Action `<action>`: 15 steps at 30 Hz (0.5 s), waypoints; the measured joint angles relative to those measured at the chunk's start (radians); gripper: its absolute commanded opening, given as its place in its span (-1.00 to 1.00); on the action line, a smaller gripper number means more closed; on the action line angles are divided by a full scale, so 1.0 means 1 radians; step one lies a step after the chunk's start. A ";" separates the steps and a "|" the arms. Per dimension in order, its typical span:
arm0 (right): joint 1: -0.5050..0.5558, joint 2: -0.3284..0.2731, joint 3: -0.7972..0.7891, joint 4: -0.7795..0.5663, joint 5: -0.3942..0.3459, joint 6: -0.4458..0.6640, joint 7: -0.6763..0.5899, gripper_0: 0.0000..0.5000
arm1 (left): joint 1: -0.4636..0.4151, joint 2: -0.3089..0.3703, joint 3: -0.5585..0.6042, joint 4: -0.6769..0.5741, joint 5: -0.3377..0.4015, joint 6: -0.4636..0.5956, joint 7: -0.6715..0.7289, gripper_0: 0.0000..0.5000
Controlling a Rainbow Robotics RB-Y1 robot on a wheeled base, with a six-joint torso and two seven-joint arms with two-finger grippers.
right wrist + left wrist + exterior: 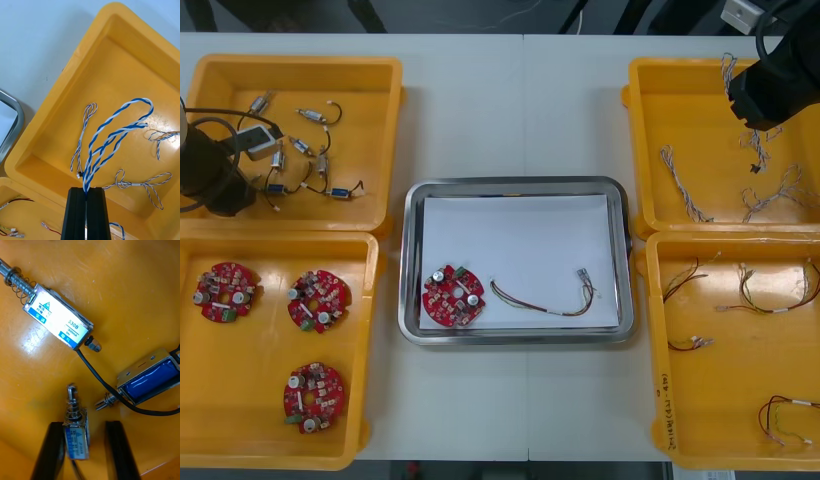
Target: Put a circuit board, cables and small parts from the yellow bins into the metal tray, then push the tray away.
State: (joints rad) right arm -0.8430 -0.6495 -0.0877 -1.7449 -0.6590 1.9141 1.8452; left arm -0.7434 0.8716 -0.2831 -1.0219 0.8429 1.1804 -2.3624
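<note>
My right gripper is shut on a twisted blue and white cable, whose loops hang free above the far right yellow bin. Other blue and white cables lie on that bin's floor. My left gripper is open, low in the far left yellow bin. A small metal part lies between its fingers, close against one of them. In the middle, the metal tray holds a red circuit board and a red and yellow cable.
Two more small metal parts with a black lead lie just beyond the left fingers. The near left bin holds three circuit boards. The near right bin holds red and yellow cables.
</note>
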 measured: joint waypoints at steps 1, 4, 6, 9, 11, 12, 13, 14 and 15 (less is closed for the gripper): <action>0.005 0.004 0.001 -0.022 0.000 0.001 0.000 -1.00 | 0.000 0.000 -0.001 0.000 0.001 0.000 0.000 -1.00; 0.010 0.017 0.010 -0.080 -0.002 0.002 0.000 -1.00 | 0.000 0.000 -0.001 0.002 0.004 0.000 0.000 -1.00; 0.010 0.026 0.026 -0.111 -0.005 0.002 0.000 -1.00 | 0.000 0.001 -0.001 0.002 0.006 0.000 0.000 -1.00; 0.010 0.039 0.058 -0.136 -0.015 0.002 0.000 -1.00 | 0.000 0.001 -0.001 0.003 0.011 0.000 0.000 -1.00; 0.010 0.051 0.076 -0.142 -0.021 0.002 0.000 -1.00 | 0.000 0.001 -0.001 0.003 0.015 0.000 0.000 -1.00; 0.010 0.057 0.084 -0.145 -0.026 0.002 0.001 -1.00 | -0.001 0.002 -0.001 0.003 0.017 0.000 0.000 -1.00; 0.010 0.061 0.094 -0.148 -0.034 0.002 0.001 -1.00 | -0.001 0.002 -0.001 0.003 0.019 0.002 0.000 -1.00; 0.010 0.064 0.104 -0.152 -0.042 0.002 0.001 -1.00 | -0.002 0.002 -0.001 0.003 0.021 0.005 0.000 -1.00; 0.010 0.065 0.115 -0.156 -0.052 0.002 0.002 -1.00 | -0.005 0.002 -0.001 0.003 0.021 0.015 0.000 -1.00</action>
State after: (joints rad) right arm -0.8325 -0.5842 0.0276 -1.9005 -0.7107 1.9163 1.8472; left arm -0.7483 0.8735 -0.2840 -1.0189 0.8639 1.1959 -2.3624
